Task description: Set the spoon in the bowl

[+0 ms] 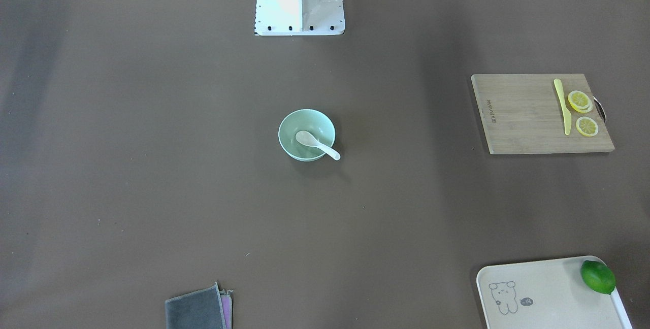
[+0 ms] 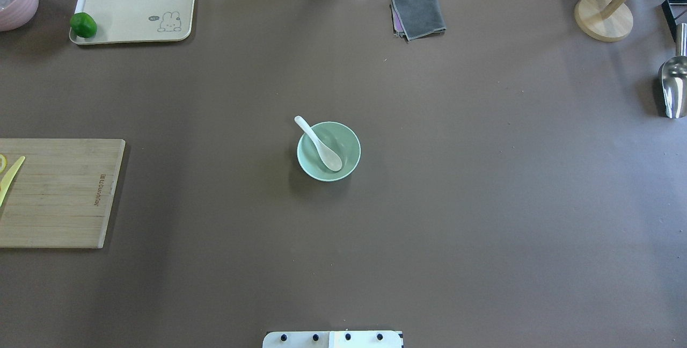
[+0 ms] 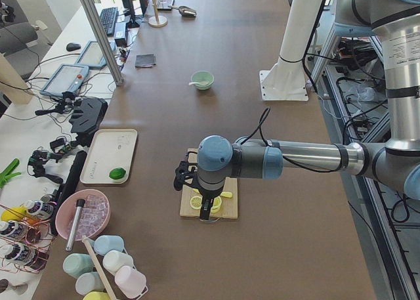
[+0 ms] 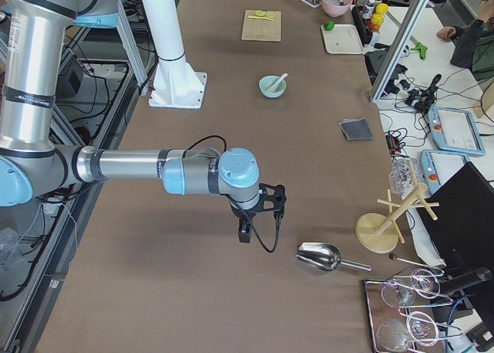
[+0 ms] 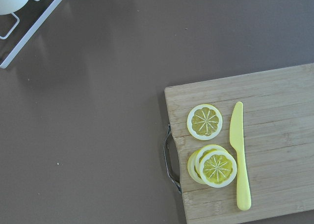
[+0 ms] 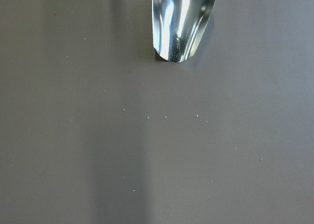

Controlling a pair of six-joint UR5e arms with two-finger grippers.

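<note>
the small glossy white soup spoon (image 2: 321,146) lies with its scoop down inside the round pale mint-green bowl (image 2: 349,144) at the middle of the brown desk (image 2: 483,203). its short thick handle leans on the rim and sticks out past it, away from the robot and toward its left. judged from this, the placing looks done.

the spoon looks stiff, light and slick-surfaced (glazed ceramic or hard plastic, the pictures do not settle which), and it would likely chip if dropped. if it had to be taken again, the overhanging handle would be the natural hold, pinched across its thick sides, since the rounded scoop sits deep in the bowl. the bowl looks light too and might slide or tip if the handle were levered down.

the left arm's fingers (image 3: 205,208) hang over the pale wooden cutting board (image 5: 274,101), well apart from the bowl. the right arm's fingers (image 4: 245,233) hang above bare desk near the shiny metal scoop (image 6: 181,23). both show only in the side views, so it cannot be told whether they are spread or closed; no object can be made out between them.
</note>
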